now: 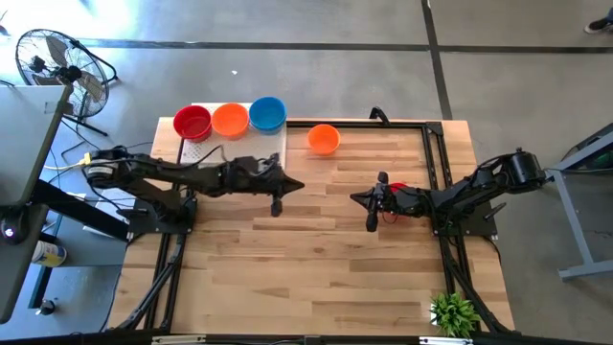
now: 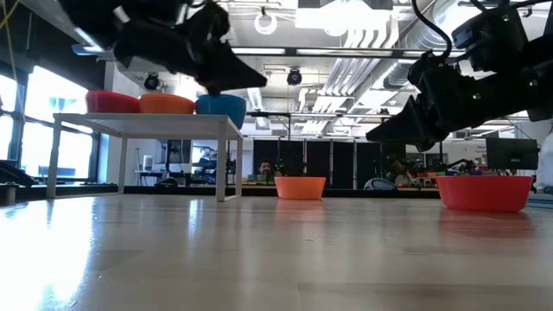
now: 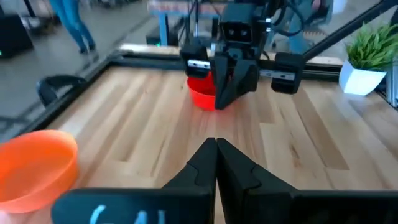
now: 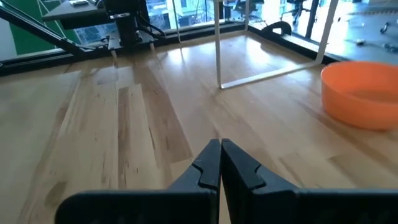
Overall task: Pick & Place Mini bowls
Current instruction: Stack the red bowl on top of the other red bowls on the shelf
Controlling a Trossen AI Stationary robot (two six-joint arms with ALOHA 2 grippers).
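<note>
Place: I work in a robotics lab or open workshop hall.
Floor: bare polished concrete (image 1: 316, 24) around my wooden table (image 1: 316, 249).
Ceiling: exposed ducts (image 2: 380, 39) and pipes overhead.
Gear: a floor fan (image 1: 57, 62), loose cables, black metal frame (image 1: 436, 144).
Background: desks and dark windows across the hall.

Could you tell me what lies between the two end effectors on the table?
Only bare wood: in the high view nothing sits between the left end effector and right end effector.

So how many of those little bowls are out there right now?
5: red bowl, orange bowl and blue bowl on the white board, another orange one on the table, another red one partly hidden under the right arm.
</note>
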